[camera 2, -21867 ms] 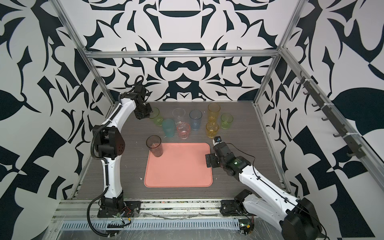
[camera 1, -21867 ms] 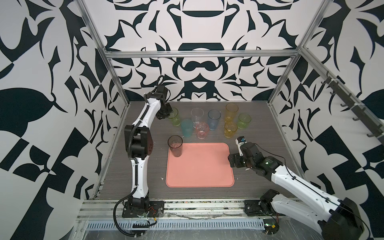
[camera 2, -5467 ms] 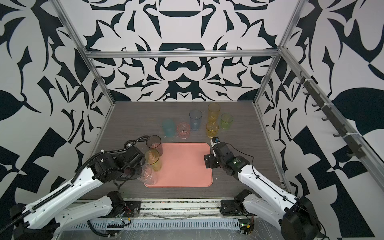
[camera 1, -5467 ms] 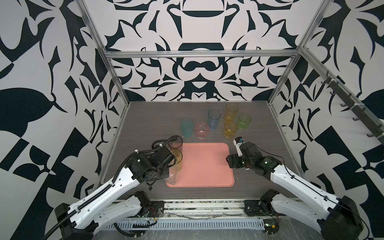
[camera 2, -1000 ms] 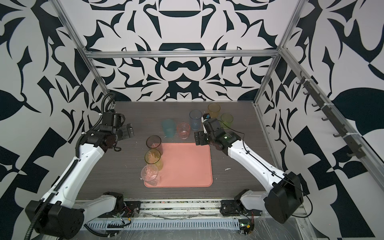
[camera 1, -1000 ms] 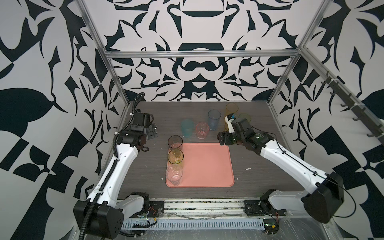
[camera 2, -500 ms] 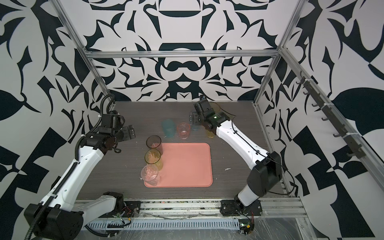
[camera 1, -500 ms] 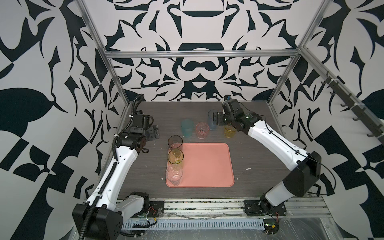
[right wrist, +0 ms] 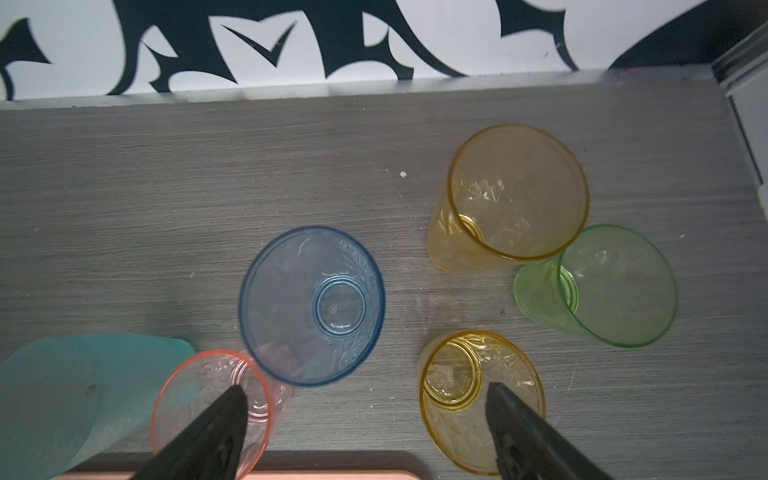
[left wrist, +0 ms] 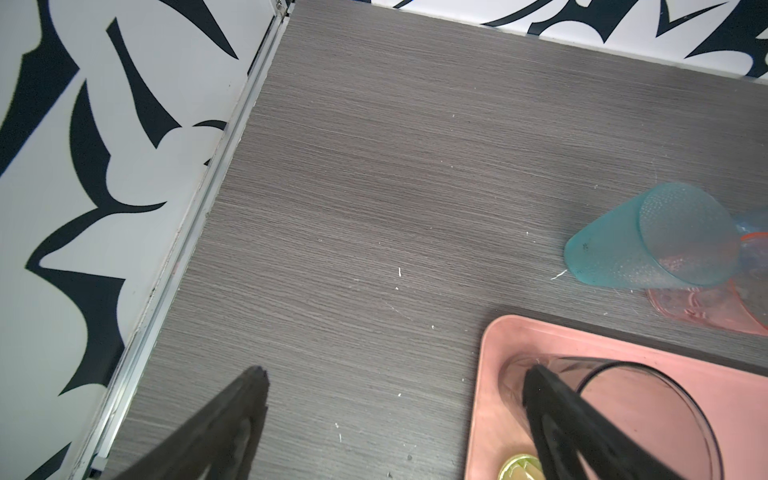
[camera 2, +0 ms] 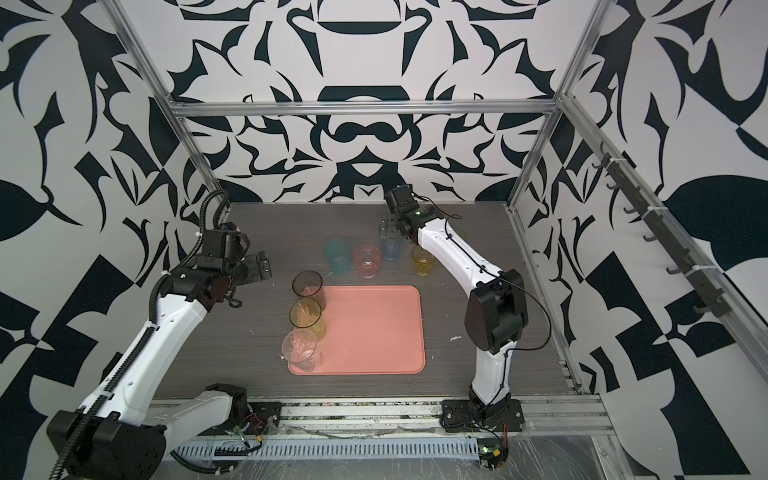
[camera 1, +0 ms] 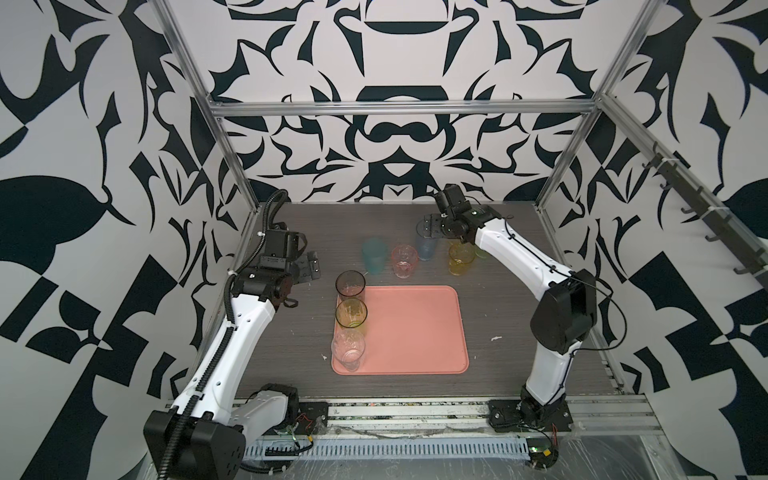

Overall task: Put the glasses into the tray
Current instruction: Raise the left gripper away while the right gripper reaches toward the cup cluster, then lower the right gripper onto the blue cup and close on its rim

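Observation:
The salmon-pink tray (camera 1: 415,332) holds three glasses along its left side: smoky grey (camera 1: 350,286), yellow-green (camera 1: 351,316) and clear (camera 1: 348,349). Behind it stand teal (camera 1: 374,255), pink (camera 1: 404,259), blue (right wrist: 311,305), short amber (right wrist: 478,395), tall amber (right wrist: 515,195) and green (right wrist: 602,286) glasses. My right gripper (camera 1: 432,226) hovers open above the blue glass (camera 1: 427,247), its fingertips (right wrist: 237,395) over the pink and short amber ones, holding nothing. My left gripper (camera 1: 309,270) is open and empty over bare table left of the tray's far corner (left wrist: 498,332).
The patterned back wall (right wrist: 374,41) runs just behind the glasses, and the left wall's metal rail (left wrist: 187,257) lies close to my left gripper. Small white specks (camera 1: 494,338) dot the table right of the tray.
My right arm has swung from the tray's far right corner back and up over the row of glasses. The left gripper has moved from the glasses behind the tray to the tray's left side. The yellow-green and clear glasses have moved from behind the tray onto it.

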### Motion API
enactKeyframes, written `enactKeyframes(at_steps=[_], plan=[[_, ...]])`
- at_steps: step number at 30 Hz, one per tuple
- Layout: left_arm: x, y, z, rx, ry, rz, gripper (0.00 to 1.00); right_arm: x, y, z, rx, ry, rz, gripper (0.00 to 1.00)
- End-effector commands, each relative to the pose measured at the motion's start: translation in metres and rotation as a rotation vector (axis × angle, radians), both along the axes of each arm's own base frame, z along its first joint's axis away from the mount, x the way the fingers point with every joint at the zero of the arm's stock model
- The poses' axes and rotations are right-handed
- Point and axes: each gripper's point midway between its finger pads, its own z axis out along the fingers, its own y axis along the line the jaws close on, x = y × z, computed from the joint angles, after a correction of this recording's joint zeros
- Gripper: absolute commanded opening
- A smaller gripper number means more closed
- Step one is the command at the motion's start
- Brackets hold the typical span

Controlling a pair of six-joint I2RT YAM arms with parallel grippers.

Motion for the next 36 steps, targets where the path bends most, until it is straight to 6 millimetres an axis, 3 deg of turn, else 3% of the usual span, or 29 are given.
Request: enactKeyframes(at_steps=[1,9,21,36], plan=[[0.000,-0.003,-0.001,-0.025,-0.002,-0.011,0.99,0.007,-0.001,0.014,0.063,-0.006,-0.019,0.92],[-0.001,-0.005,-0.001,-0.032,-0.002,-0.016,0.99,0.021,0.002,-0.005,0.093,0.062,-0.010,0.89],[-0.002,-0.008,0.000,-0.044,-0.004,-0.034,0.99,0.035,0.005,-0.017,0.112,0.107,0.010,0.79],[-0.003,-0.009,0.002,-0.052,-0.014,-0.038,0.99,0.041,0.004,-0.030,0.127,0.138,0.016,0.57]])
